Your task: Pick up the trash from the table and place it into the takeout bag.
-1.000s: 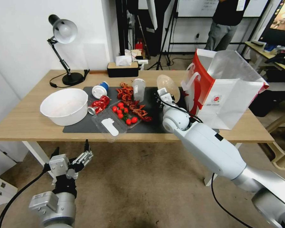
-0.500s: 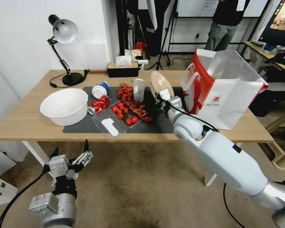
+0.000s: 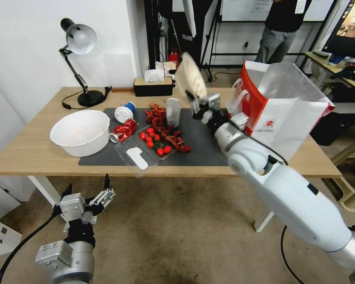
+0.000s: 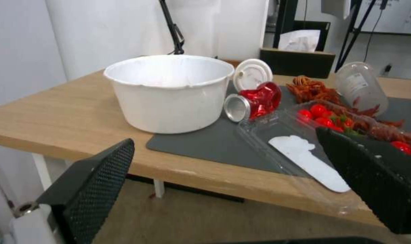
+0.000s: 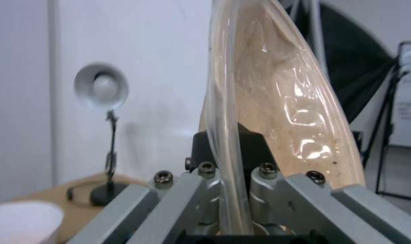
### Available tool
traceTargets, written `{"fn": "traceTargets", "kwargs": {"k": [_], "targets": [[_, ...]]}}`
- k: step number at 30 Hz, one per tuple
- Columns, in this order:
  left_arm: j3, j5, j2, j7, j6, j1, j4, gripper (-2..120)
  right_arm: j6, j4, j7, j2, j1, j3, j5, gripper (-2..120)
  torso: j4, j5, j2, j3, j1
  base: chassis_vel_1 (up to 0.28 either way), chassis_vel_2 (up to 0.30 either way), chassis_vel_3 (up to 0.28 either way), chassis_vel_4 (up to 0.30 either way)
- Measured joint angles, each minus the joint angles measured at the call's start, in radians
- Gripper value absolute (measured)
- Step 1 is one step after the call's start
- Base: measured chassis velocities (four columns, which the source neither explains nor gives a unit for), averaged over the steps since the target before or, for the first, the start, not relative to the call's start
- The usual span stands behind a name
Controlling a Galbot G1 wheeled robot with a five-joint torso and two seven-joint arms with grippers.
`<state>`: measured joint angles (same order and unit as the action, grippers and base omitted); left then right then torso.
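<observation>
The right gripper (image 3: 199, 103) is clamping the rim of the beige paper bowl (image 3: 190, 75) and holding it in the air above the far half of the desk (image 3: 35, 152), just beside the takeout bag (image 3: 282, 114), at about nine o'clock from the bag's open mouth. In the right wrist view the bowl (image 5: 278, 101), covered by a clear film, is standing on edge with its rim pinched between the closed black pads (image 5: 255, 149).

The step in hand, as I judge it, is carrying the bowl over to the bag. To do it well, the gripper should be lifting enough for the bowl's lower edge to pass over the bag's near red wall and white handles (image 3: 240, 98), then travelling toward three o'clock until the bowl is hanging over the foil-lined opening before letting go. Keeping the bowl edge-on should be helping it slip in. Brushing the wall could tip the light paper bag.

The left gripper (image 3: 86, 197) is waiting with its fingers spread, below the desk's near edge at about seven o'clock.

On the dark mat (image 3: 201, 152) the crushed red can (image 3: 123, 131), the blue-and-white lidded cup (image 3: 124, 112) and the clear plastic cup (image 3: 172, 111) are lying well apart from the bag, alongside a white bowl (image 3: 81, 132), a clear tray of tomatoes (image 3: 154, 144) and crayfish shells (image 3: 165, 132).
</observation>
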<state>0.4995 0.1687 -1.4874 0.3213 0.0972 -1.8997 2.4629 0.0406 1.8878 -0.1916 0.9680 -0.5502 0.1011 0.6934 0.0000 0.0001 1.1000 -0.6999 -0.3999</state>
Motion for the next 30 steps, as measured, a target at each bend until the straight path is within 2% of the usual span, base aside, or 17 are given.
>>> {"fn": "traceTargets", "kwargs": {"k": [10,19,21,22,23,24,25,28,29,30], "targets": [[-0.001,-0.001,0.000,0.000,0.000,-0.001,0.000,100,-0.001,0.031,-0.039,-0.025,0.011,-0.037,0.013,0,0.0001,-0.0001,0.000,0.000,0.000,0.000,0.000,0.000,0.000],[-0.002,-0.001,0.002,0.000,0.000,-0.001,0.000,100,0.074,0.073,-0.139,-0.112,0.015,-0.156,0.040,0,-0.0001,0.0003,0.000,0.000,0.000,0.000,0.000,0.000,0.000],[-0.005,-0.002,0.003,0.000,-0.001,-0.001,0.000,100,0.100,0.073,-0.151,-0.169,0.011,-0.225,0.086,0,-0.0003,0.0004,0.000,0.000,0.000,0.000,0.000,0.000,0.000],[-0.005,-0.002,0.003,0.000,-0.001,-0.001,0.000,100,0.100,0.073,-0.151,-0.169,0.011,-0.225,0.086,0,-0.0003,0.0004,0.000,0.000,0.000,0.000,0.000,0.000,0.000],[-0.008,-0.004,0.002,0.000,-0.002,-0.001,-0.001,100,0.113,0.067,-0.150,-0.189,0.010,-0.250,0.117,1,-0.0002,-0.0001,0.000,0.000,0.000,0.000,0.000,0.000,0.000],[-0.012,-0.007,0.000,0.000,-0.003,-0.001,-0.002,100,0.130,0.047,-0.148,-0.214,0.005,-0.281,0.160,8,-0.0001,0.0002,0.000,0.000,0.000,0.000,0.000,0.000,0.000],[-0.012,-0.007,0.000,0.000,-0.003,-0.001,-0.002,100,0.130,0.047,-0.148,-0.214,0.005,-0.281,0.160,8,-0.0001,0.0002,0.000,0.000,0.000,0.000,0.000,0.000,0.000],[-0.010,-0.009,0.002,-0.001,-0.012,-0.003,-0.003,100,0.137,0.003,-0.157,-0.224,-0.021,-0.317,0.140,21,-0.0001,0.0002,0.000,0.000,0.000,0.000,0.000,0.000,0.000],[-0.010,-0.009,0.002,-0.001,-0.012,-0.003,-0.003,100,0.137,0.003,-0.157,-0.224,-0.021,-0.317,0.140,21,-0.0001,0.0002,0.000,0.000,0.000,0.000,0.000,0.000,0.000],[-0.007,-0.009,0.003,-0.001,-0.013,-0.005,-0.003,100,0.137,-0.005,-0.161,-0.221,-0.029,-0.323,0.125,28,0.0000,0.0000,0.000,0.000,0.000,0.000,0.000,0.000,0.000]]}}
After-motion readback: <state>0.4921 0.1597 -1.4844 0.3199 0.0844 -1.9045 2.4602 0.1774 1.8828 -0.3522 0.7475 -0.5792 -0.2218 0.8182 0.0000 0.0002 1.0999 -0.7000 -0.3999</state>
